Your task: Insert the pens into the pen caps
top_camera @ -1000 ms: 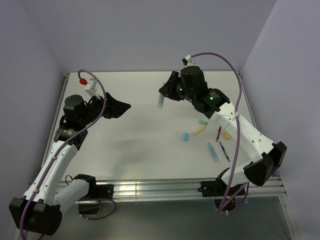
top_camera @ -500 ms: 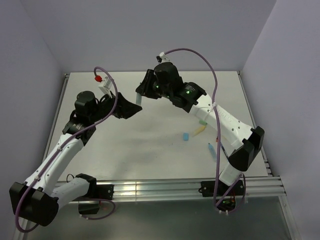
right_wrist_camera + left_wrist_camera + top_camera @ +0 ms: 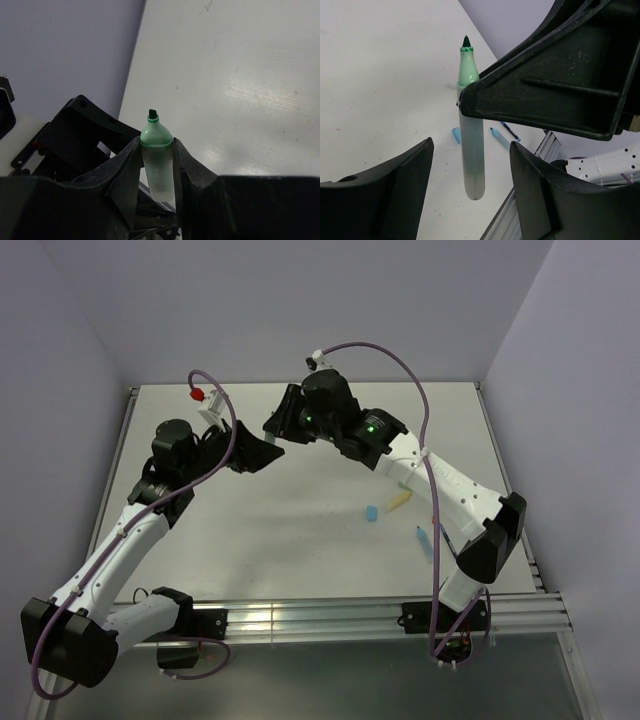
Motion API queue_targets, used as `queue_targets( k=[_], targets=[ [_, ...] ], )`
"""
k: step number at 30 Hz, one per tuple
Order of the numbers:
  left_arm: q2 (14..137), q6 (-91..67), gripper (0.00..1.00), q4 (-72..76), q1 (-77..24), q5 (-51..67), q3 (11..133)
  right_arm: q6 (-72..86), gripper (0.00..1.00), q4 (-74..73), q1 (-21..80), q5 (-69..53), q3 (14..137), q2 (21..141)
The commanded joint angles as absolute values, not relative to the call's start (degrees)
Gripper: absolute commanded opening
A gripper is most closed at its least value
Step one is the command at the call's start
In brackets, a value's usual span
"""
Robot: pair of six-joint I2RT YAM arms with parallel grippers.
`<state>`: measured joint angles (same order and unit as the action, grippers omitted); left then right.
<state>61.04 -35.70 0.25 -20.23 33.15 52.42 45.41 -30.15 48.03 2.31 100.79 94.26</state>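
While both arms reach in over the middle of the bench [image 3: 300, 540], I've got the right tool [image 3: 156, 150] closed tight on the green marker [image 3: 157, 167]. Its two fingers [image 3: 127, 175] are pinching the pale barrel just below the shoulder. The marker is uncapped, dark green nib bare and pointing up and toward the right wrist camera, and it's up in the air, clear of the bench. On the left wrist camera I see that same marker hanging nib up. One black finger of the right tool crosses in front of its upper barrel, and the blunt tail end sits in the gap between my left fingers [image 3: 395, 195]. The left tool [image 3: 471, 146] is spread wide, and neither finger touches the marker as far as I can see. From overhead the two tools are nose to nose, left of centre toward the far side, and the marker is too hidden there for me to pick out. The rest of the set lies on the bench well off to the right: a light blue cap [image 3: 371, 513], a yellow marker [image 3: 399, 502] just beside it, and a light blue marker [image 3: 427, 543] nearer the front edge. The left wrist view also shows a thin dark blue pen [image 3: 510, 131] lying next to that blue marker.
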Motion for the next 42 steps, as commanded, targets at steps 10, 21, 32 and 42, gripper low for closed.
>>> queue_targets(
  k=[10, 21, 32, 42],
  targets=[
    [61.00, -35.16, 0.40, 3.16, -20.48, 32.52, 53.97, 46.85, 0.00, -27.07, 49.92, 0.97, 101.25, 94.83],
    [60.47, -33.75, 0.00, -1.65, -20.57, 30.25, 55.63, 44.65, 0.42, -28.47, 49.84, 4.12, 102.21, 93.96],
    [61.17, -29.98, 0.00, -15.46, -20.65, 22.08, 57.39, 40.26, 0.61, -32.17, 39.67, 7.73, 91.95, 81.49],
    [55.20, -27.86, 0.00, -19.24, -20.65, 17.76, 53.18, 34.90, 0.62, -33.93, 17.07, 13.27, 64.02, 65.31]
  ],
)
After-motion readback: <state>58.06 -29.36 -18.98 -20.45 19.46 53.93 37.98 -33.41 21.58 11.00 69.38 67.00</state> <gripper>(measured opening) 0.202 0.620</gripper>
